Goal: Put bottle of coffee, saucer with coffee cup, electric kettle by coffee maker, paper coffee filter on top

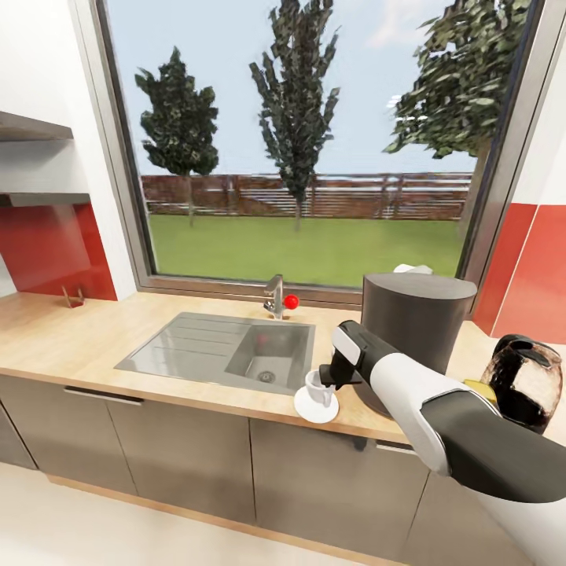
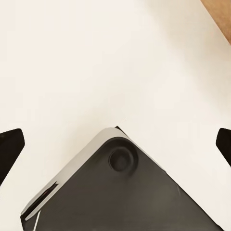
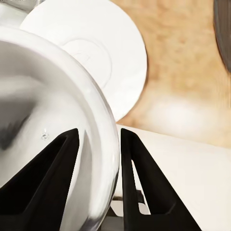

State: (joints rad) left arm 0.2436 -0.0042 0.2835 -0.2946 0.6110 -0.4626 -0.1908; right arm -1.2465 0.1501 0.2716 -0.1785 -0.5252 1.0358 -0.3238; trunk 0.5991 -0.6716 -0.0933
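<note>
White ceramic coffee cup point(image 1: 315, 387), rim pinched by our right gripper point(image 1: 324, 383), we're lowering onto the round white saucer point(image 1: 316, 404) beside the grey cylindrical coffee maker point(image 1: 417, 314); left gripper point(image 2: 115, 144) hanging wide, idle.

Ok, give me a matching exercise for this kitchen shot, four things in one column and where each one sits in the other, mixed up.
Things:
1. coffee cup
2. saucer
3. electric kettle
4. red ball

Places:
A. beside the tap behind the sink
B. at the countertop's front edge, under the cup
C. between the right gripper's fingers
D. right of the coffee maker

Pairs: 1-C, 2-B, 3-D, 4-A
</note>
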